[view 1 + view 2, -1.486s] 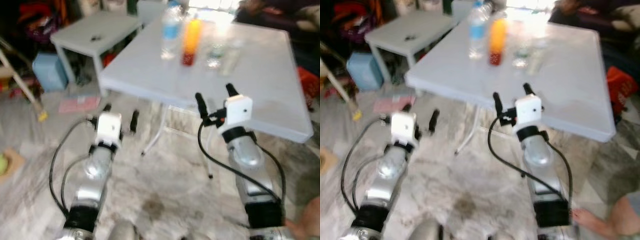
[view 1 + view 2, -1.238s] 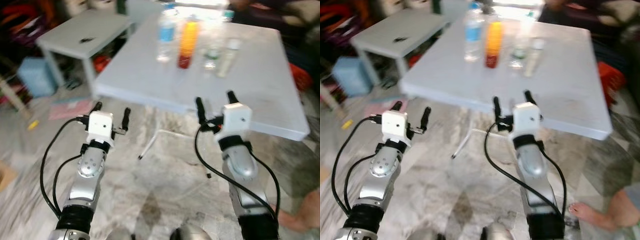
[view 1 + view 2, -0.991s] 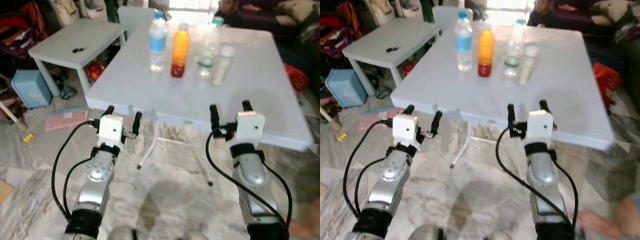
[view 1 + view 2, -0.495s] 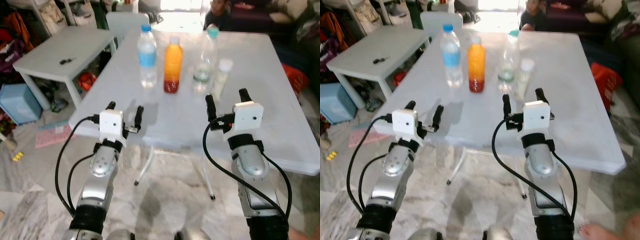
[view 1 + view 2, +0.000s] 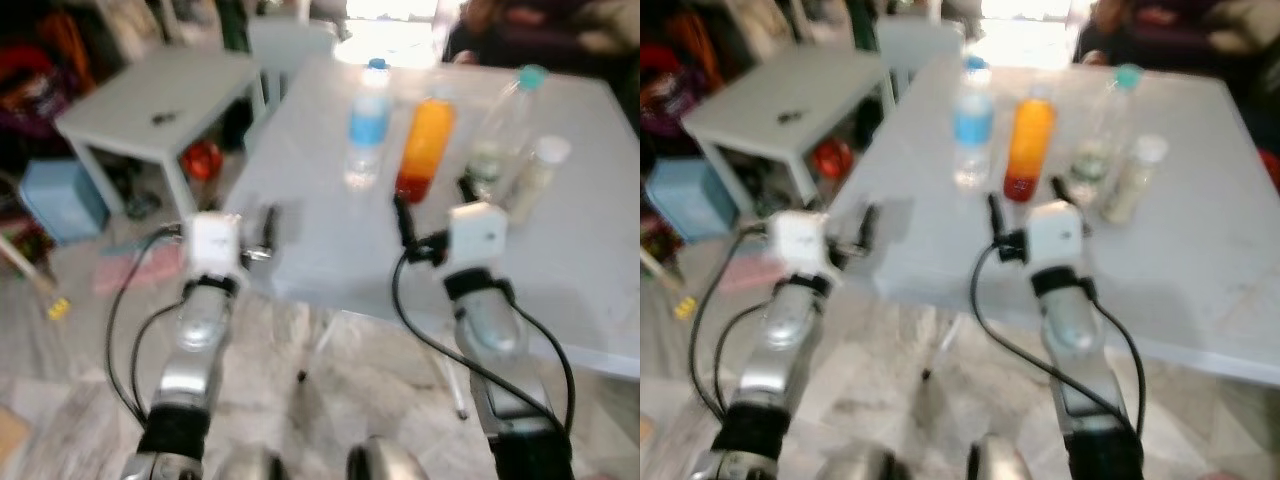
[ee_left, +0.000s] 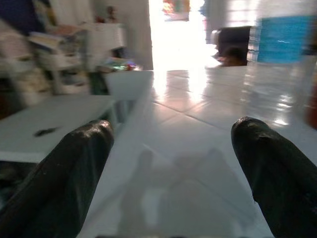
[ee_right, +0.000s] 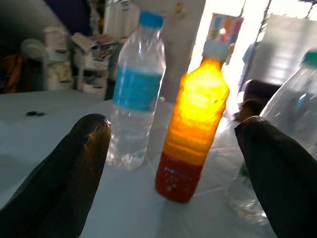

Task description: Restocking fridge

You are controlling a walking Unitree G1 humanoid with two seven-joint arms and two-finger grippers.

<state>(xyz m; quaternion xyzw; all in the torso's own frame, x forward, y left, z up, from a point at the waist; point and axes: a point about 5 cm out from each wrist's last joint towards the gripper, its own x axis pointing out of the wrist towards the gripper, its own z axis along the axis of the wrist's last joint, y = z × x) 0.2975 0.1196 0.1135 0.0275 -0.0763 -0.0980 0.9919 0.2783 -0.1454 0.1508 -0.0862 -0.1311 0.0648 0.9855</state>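
Four bottles crowd the far half of the white table (image 5: 590, 270): a blue-label water bottle (image 5: 367, 125) leftmost, an orange juice bottle (image 5: 424, 150) just beside it, then a green-capped clear bottle (image 5: 500, 125) and a small pale bottle (image 5: 535, 178) at right. Gaps between them are narrow. The table's near left and right stretches lie bare, giving open approach.

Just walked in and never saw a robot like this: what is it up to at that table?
It faces a white folding table with four bottles in a row. The open right gripper points at the orange juice bottle, beside a blue-labelled water bottle. The open left gripper hangs over the table's near edge. Nothing is held yet.
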